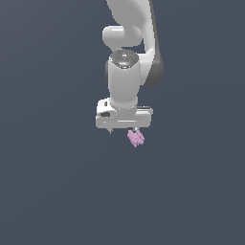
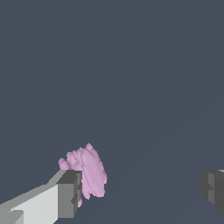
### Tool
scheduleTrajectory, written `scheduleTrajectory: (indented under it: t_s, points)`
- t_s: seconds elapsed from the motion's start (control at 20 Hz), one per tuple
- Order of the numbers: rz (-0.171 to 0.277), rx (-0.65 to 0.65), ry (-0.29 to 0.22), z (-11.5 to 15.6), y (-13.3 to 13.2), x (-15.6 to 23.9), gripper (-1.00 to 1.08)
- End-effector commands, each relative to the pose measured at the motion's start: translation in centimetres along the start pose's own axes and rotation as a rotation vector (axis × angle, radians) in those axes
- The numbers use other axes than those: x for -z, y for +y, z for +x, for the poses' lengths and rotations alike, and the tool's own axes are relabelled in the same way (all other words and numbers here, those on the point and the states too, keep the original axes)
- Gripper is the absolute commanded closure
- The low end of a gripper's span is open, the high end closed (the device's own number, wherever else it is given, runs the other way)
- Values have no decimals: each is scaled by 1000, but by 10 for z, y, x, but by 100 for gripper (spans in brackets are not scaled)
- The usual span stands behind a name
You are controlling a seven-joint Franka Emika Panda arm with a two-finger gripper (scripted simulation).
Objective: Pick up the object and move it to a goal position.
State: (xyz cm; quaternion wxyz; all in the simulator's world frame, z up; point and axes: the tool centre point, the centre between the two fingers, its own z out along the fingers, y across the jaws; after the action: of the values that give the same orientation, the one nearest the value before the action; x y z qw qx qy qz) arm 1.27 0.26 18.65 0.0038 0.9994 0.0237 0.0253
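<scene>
Readable text: none | labels, brands: none | numbers, signs: none | surfaces checked: both views, all plain and unmarked | legibility: nothing resembling lettering at this render quality

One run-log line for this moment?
gripper: open | object: below the fingers, touching neither | grasp: none
</scene>
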Motion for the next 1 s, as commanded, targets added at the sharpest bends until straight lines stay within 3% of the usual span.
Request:
scheduleTrajectory:
  t_s: [0.0,0.5,0.95]
  points:
    - [1,-3,0,0,6,-1,-92]
    - [1,47,-7,-7,-4,-13,-92]
    - [8,270,-34,-43,-49,-66,-92]
